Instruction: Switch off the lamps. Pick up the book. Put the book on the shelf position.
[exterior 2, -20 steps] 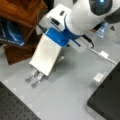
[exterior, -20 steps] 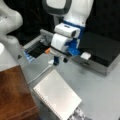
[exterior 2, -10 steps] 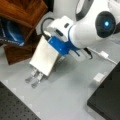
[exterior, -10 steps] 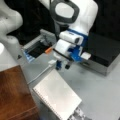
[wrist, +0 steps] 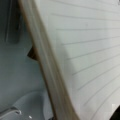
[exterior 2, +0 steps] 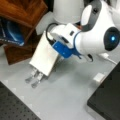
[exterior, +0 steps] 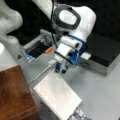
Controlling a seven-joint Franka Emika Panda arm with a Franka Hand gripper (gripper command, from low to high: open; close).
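White book (exterior: pixel 57 96) tilted on rack, just below gripper (exterior: pixel 61 70).

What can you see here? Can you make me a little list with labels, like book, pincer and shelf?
book: white slab, leaning tilted on a grey rack
pincer: blue and white, at the book's top edge; whether it grips cannot be told
shelf position: brown wooden block, beside the book, nothing on its top
black box: flat, behind the arm
wrist view: filled by the book's lined face
book on shelf: not yet
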